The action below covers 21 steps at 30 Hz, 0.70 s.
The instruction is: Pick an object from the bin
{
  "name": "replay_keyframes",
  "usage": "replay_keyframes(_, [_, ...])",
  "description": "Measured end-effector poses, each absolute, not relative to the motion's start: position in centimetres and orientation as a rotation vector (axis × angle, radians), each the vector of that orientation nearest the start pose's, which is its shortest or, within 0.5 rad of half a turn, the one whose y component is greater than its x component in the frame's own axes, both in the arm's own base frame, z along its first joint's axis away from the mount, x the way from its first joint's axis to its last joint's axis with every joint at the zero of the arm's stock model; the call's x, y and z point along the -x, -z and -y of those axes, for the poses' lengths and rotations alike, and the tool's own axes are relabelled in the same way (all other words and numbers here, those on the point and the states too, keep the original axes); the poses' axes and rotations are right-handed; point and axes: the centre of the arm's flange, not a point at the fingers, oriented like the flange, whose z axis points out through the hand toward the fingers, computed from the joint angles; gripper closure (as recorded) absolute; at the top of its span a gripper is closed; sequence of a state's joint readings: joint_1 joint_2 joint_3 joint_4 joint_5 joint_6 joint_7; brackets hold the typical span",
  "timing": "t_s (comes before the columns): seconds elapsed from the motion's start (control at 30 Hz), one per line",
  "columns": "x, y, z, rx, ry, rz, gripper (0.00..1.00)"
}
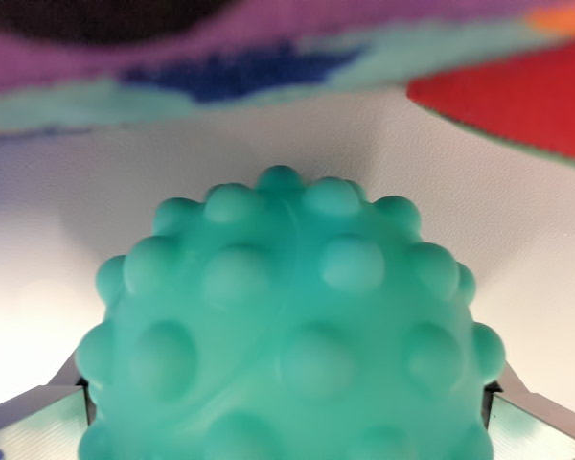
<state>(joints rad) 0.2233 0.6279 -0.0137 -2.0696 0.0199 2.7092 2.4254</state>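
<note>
Filling the lower half of the wrist view, a teal ball (287,335) covered in rounded bumps sits right under the camera, so close that its lower part runs off the bottom edge. At each lower corner a grey finger (34,412) of the gripper (287,422) shows, one pressed against the ball's flank on the wrist view's left, the other on the right. No gap shows between metal and rubber on either side, so the fingers look closed around the ball, spread about as wide as the ball itself.

Beyond the ball lies a pale, smooth surface, likely the bin (517,240) floor or wall, with a soft shadow spreading behind the ball. Whether the ball rests on that surface or hangs clear of it cannot be told, since its underside is out of sight.

Farther back, along the top, runs a blurred cloth (220,67) in purple, dark blue and teal, and at the upper right a red piece (517,96) with an orange patch at its corner. Both are well apart from the ball.

As a judgement: an object has been chosen and the grasp seems made. What is left is to lift it out of the bin, or to finish that lift if it is under way.
</note>
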Motion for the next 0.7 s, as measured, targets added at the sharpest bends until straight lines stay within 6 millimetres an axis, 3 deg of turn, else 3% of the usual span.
replay_keyframes(0.3, [-56.9, -12.8, -12.0, 1.375, 0.004, -2.810, 1.00])
replay_keyframes(0.7, [-56.9, -15.9, -12.0, 1.374, 0.002, -2.811, 1.00])
